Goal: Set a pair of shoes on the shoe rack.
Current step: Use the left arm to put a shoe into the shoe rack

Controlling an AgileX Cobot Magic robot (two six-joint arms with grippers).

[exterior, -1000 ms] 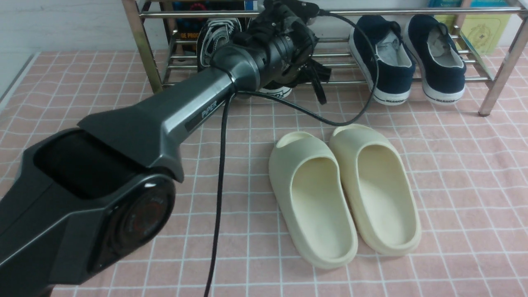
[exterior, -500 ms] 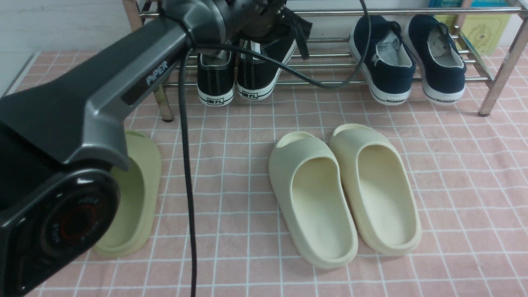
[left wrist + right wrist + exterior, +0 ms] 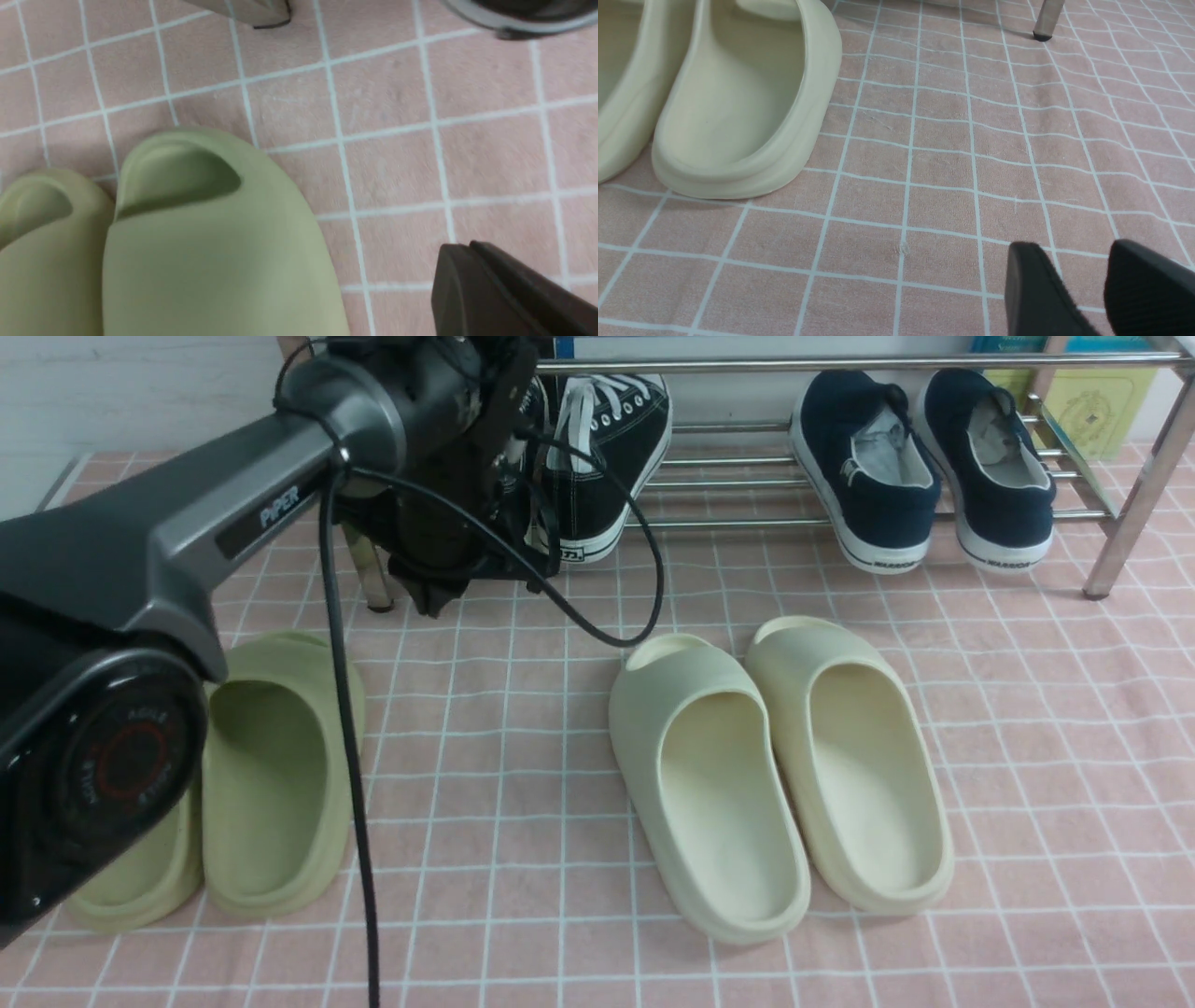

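Black canvas sneakers (image 3: 607, 457) w/ white laces sit on the lower shelf of the chrome shoe rack (image 3: 840, 364), toward its left end, heels out toward the camera. Only one sneaker shows clearly in front view, white sole and heel label visible; the other is hidden behind the left arm's wrist.

Left gripper (image 3: 434, 588) hangs just in front of the rack's front-left leg, pointing down at the cloth. Fingers are together, nothing between them. In left wrist view two dark fingertips show, pressed together, over bare cloth, next to the toes of the olive foam slides (image 3: 205, 242). Black cable loops from the wrist down over the floor.

Right gripper (image 3: 1083, 294) isn't in front view; its wrist cam shows two dark ribbed fingers apart w/ a clear gap, empty, above the cloth. Cream foam slides (image 3: 733, 102) lie near it, and a rack leg foot is farther off.

Navy slip-ons (image 3: 920, 467) sit on the same shelf, right part, well apart from the sneakers. Cream slides are side by side on the floor mid-scene, olive pair at left partly behind the arm. Pink cloth w/ white grid (image 3: 1074, 756) covers the floor.
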